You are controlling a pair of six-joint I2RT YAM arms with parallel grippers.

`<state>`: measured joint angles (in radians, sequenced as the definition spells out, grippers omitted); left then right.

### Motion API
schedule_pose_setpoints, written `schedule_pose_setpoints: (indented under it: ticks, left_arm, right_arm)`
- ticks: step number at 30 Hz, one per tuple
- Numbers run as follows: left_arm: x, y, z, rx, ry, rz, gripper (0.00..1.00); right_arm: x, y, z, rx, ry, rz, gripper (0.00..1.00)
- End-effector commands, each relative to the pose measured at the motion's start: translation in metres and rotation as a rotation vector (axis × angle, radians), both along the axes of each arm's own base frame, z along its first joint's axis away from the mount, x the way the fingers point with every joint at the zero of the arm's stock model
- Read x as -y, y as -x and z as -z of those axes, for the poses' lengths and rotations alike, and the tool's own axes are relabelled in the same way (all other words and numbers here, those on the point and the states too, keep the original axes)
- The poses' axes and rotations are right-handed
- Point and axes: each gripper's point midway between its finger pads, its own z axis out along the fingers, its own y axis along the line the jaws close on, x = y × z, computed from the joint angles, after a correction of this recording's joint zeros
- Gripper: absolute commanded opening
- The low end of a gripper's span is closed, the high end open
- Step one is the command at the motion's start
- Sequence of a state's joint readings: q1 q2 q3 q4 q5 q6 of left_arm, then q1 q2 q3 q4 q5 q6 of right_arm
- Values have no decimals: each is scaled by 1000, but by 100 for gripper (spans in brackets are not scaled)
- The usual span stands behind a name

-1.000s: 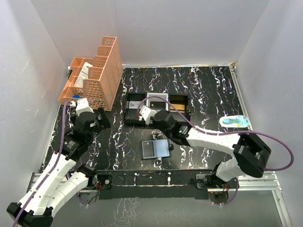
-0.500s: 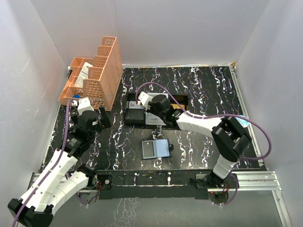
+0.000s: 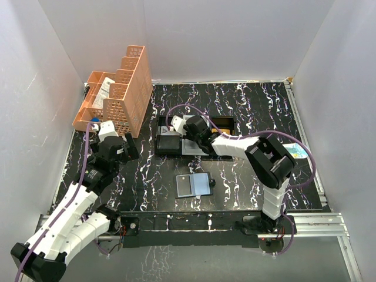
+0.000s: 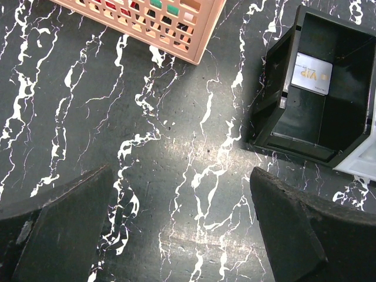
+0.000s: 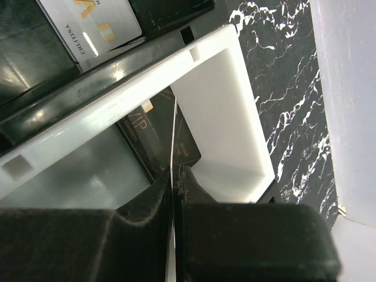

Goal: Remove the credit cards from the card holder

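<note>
Black white-veined marble forms the desk (image 3: 247, 106), walled in white. The right pincer (image 5: 175, 176) is clamped on the thin edge of a credit card (image 5: 174, 136), held over the white compartment of the tray (image 5: 235, 100). The left pincer (image 4: 182, 235) is spread wide above the desk beside the peach basket (image 3: 120, 94). The card holder (image 3: 194, 184) is laid open and flat near the front edge, apart from both

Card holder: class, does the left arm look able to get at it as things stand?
Probably yes. The card holder lies flat on bare table with nothing on it, the left tool is open off to its side, and the right arm is over the tray beyond it.
</note>
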<state>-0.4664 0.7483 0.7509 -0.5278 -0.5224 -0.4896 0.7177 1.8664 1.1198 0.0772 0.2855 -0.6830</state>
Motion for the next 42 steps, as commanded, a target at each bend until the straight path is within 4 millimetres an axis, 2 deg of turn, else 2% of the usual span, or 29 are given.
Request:
schedule_pose_setpoints:
  ticks: [1, 8, 11, 17, 24, 40, 42]
  left_arm:
    - [-3, 1, 0, -3, -15, 1, 99]
    - [-2, 1, -2, 13, -6, 8, 99]
    - [-2, 1, -3, 14, -7, 8, 99]
    - [-6, 2, -7, 30, -11, -7, 99]
    - [-5, 2, -7, 37, -7, -1, 99]
    - [-4, 2, -6, 29, -9, 8, 99]
    - [-3, 2, -6, 29, -8, 9, 99]
  right_arm:
    - [-8, -29, -27, 122, 4, 8, 0]
    - [-8, -37, -12, 145, 58, -25, 0]
    - [-11, -40, -12, 172, 57, -36, 0]
    - [-8, -38, 6, 151, 92, -50, 3]
    - [-7, -39, 16, 136, 98, -40, 5]
    - [-9, -40, 10, 129, 66, -40, 11]
    - [-8, -40, 10, 127, 64, -43, 14]
